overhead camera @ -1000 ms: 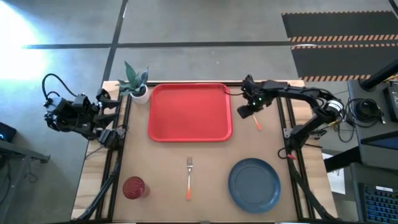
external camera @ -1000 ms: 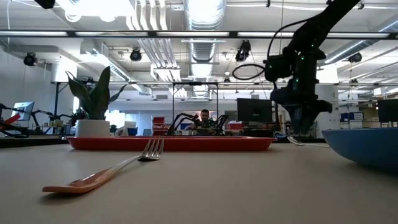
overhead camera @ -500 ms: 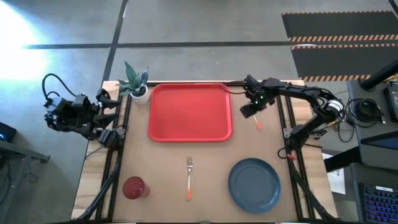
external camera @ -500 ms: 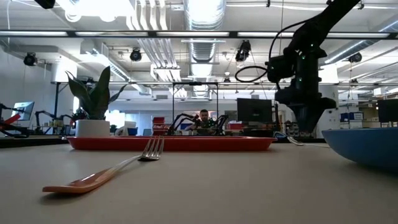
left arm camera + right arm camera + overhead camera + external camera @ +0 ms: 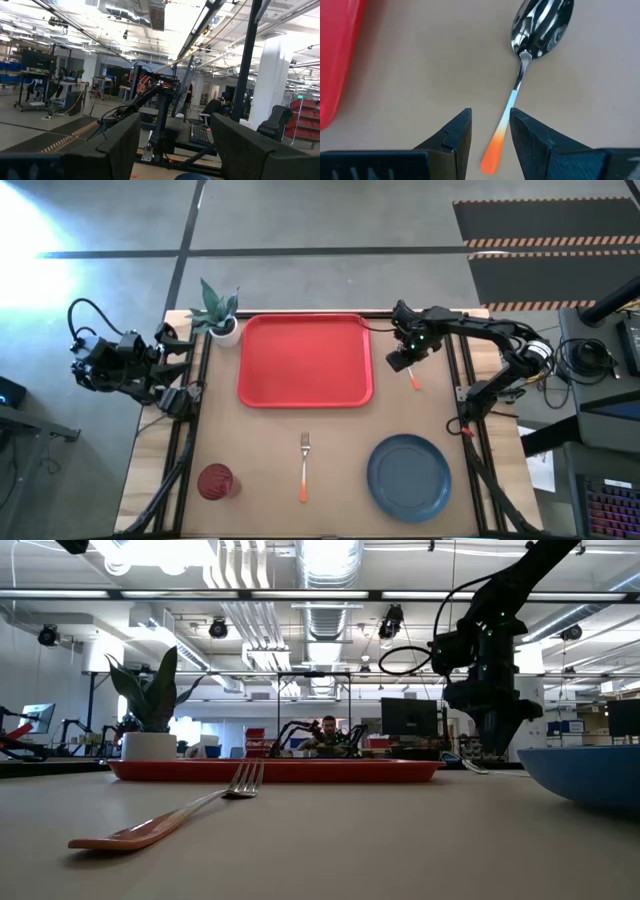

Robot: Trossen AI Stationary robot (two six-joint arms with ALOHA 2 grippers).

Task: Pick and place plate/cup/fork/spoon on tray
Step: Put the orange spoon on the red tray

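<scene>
The spoon [image 5: 520, 85], silver bowl and orange handle, lies flat on the table right of the red tray [image 5: 305, 360]; it also shows in the high view [image 5: 413, 380]. My right gripper [image 5: 490, 127] is open above it, pointing down, with its fingers on either side of the orange handle end [image 5: 492, 150]; in the high view the gripper [image 5: 400, 360] stands by the tray's right rim. The fork [image 5: 304, 465], the red cup [image 5: 215, 481] and the slate-blue plate [image 5: 409, 477] lie on the near half of the table. My left gripper [image 5: 185, 368] waits open at the table's left edge.
A white pot with a green plant [image 5: 220, 315] stands at the tray's far left corner. Bare table lies between the tray and the fork. In the low view, people and other robots show in the room behind the table.
My right gripper has shifted a little toward the table's right edge, staying over the spoon. The spoon and the other things lie where they were.
</scene>
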